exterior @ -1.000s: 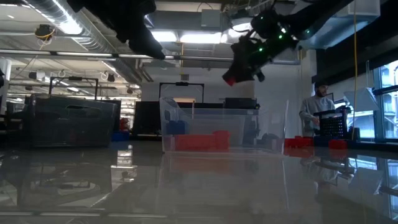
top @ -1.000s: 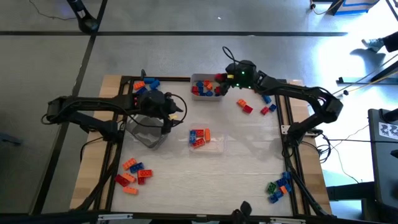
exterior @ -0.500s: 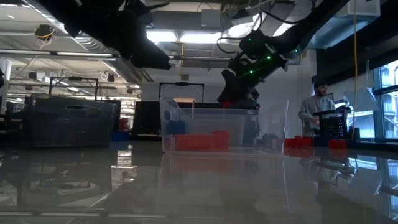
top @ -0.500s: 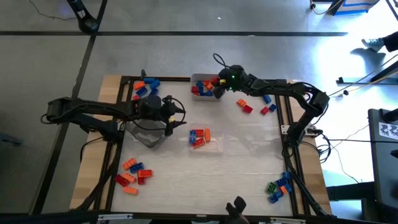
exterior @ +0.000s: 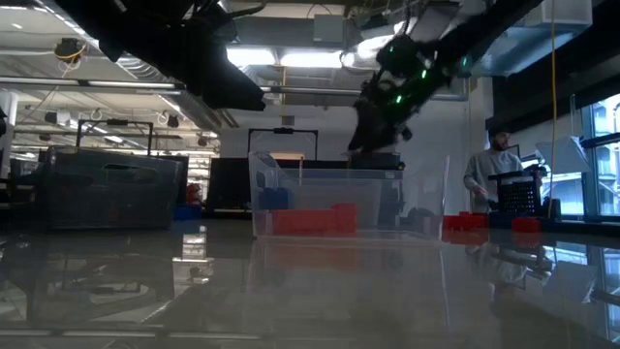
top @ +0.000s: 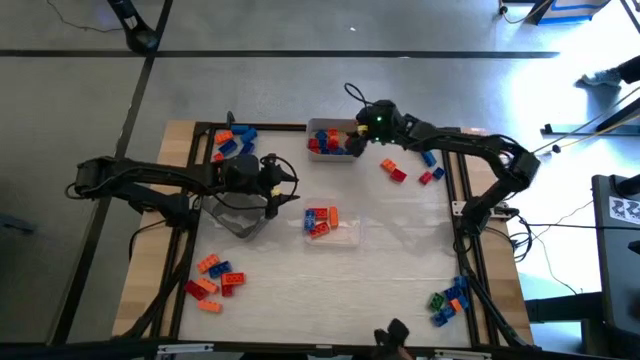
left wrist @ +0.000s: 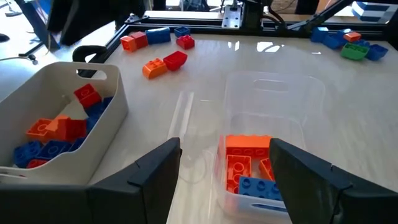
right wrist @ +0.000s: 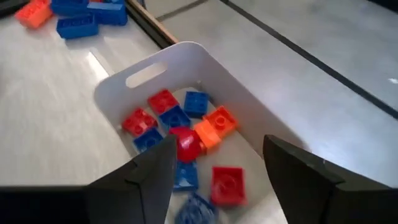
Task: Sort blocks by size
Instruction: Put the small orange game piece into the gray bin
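The blocks are small studded bricks in red, orange, blue and green. Several lie in the white tray (top: 322, 128) at the far middle, with a red block (right wrist: 186, 144) on top of them. My right gripper (right wrist: 217, 186) hangs open just above this tray (right wrist: 186, 56) and holds nothing. A few orange and blue blocks (left wrist: 249, 167) sit in the clear tray (top: 345, 232) at the table's middle. My left gripper (left wrist: 227, 180) is open and empty, hanging left of the clear tray (left wrist: 273, 93) and pointing at it.
Loose piles of blocks lie at the far left (top: 232, 140), near left (top: 212, 280), near right (top: 450, 300) and right of the white tray (top: 395, 172). A grey bin (top: 235, 215) stands under the left arm. A person (exterior: 489, 174) stands beyond the table.
My right gripper carried a red block toward the table's left, over the white tray, dipped toward it, and opened. The block has left the fingers and is now in the tray. My left gripper tipped up and sank a little, still open.
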Motion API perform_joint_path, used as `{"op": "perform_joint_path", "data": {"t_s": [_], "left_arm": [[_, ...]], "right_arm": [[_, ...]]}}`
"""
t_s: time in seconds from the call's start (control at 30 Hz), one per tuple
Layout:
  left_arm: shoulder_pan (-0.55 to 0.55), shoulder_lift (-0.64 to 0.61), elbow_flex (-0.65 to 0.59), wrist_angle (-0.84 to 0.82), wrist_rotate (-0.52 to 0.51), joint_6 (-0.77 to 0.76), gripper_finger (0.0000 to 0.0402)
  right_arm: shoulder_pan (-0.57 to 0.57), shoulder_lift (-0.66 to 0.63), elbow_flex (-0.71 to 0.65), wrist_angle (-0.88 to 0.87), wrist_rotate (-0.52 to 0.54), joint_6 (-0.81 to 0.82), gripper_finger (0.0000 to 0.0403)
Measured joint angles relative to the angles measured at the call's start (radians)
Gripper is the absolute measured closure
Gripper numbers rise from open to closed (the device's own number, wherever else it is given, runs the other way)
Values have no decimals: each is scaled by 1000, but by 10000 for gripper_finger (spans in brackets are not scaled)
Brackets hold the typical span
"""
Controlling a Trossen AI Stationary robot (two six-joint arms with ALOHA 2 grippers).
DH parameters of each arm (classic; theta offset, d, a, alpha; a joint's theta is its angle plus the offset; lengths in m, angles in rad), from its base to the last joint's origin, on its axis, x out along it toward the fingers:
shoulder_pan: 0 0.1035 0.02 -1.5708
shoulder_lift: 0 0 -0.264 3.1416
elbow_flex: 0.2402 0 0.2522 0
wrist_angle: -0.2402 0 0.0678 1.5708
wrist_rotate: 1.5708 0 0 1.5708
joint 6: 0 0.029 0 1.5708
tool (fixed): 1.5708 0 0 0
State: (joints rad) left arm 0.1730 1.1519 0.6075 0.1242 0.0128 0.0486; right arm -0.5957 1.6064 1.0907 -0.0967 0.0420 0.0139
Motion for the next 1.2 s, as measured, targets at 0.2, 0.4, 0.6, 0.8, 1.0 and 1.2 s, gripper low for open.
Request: {"op": "perform_joint_path", "data": {"t_s": [0.2,0.4,0.6,0.8,1.0,1.2], "left_arm": [[0,0,0,-2,0,-3,170],[0,0,0,-2,0,-6,170],[0,0,0,-6,0,-6,170],[0,0,0,-10,0,-5,170],[0,0,0,-10,0,-4,170],[0,0,0,-9,0,-4,170]], "right_arm": [[0,-129,102,-395,182,-49,165],[-44,-205,110,-626,362,-14,166],[-178,-178,98,-759,295,74,166],[-306,-121,30,-739,162,58,166],[-371,-52,-15,-651,120,34,166],[-389,27,-17,-576,120,33,166]]}}
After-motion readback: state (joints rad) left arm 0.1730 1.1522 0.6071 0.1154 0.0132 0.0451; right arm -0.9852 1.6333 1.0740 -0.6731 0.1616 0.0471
